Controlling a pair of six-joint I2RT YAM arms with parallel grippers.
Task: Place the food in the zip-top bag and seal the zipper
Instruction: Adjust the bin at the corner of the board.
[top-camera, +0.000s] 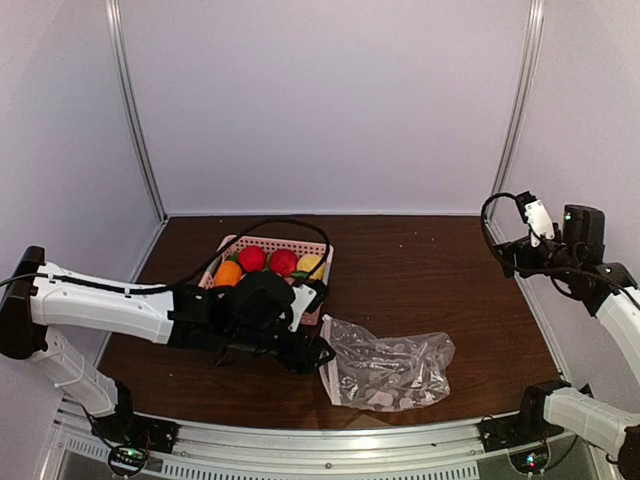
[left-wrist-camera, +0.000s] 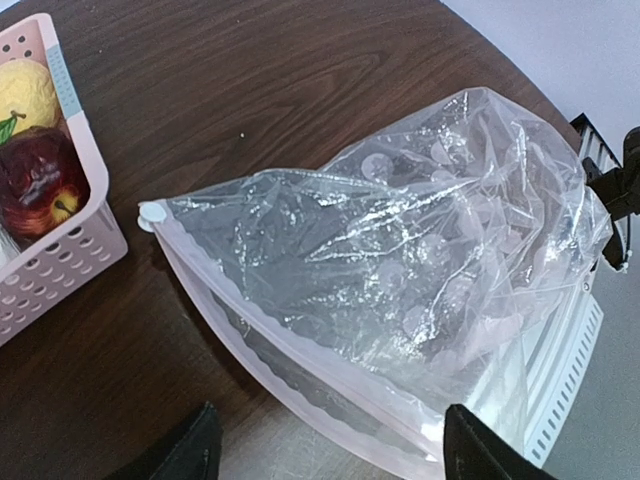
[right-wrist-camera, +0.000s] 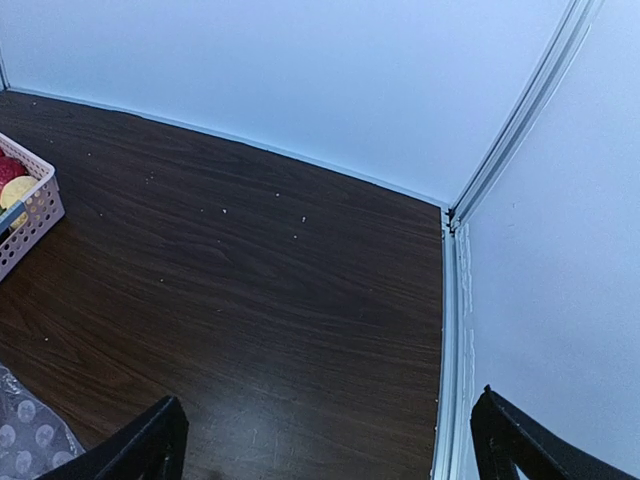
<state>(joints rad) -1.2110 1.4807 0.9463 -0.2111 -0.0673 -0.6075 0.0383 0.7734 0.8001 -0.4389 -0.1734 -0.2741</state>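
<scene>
The transparent zip-top bag (top-camera: 390, 368) lies crumpled on the table at front centre, empty. In the left wrist view the bag (left-wrist-camera: 400, 270) fills the middle, and its zipper strip (left-wrist-camera: 290, 370) runs along the near mouth edge, which gapes slightly. My left gripper (top-camera: 312, 352) is open and empty, hovering just left of the bag's mouth; its fingertips (left-wrist-camera: 195, 450) straddle the zipper edge. The food sits in the pink basket: orange (top-camera: 228, 273), two red pieces (top-camera: 252, 258), yellow (top-camera: 311, 263). The whitish-and-green piece is hidden. My right gripper (top-camera: 505, 255) is open and empty, raised at the far right.
The pink slatted basket (top-camera: 322, 250) stands behind the left arm, also seen in the left wrist view (left-wrist-camera: 70, 250) and the right wrist view (right-wrist-camera: 30, 215). White walls enclose the table on three sides. A metal rail (top-camera: 330, 450) runs along the front edge.
</scene>
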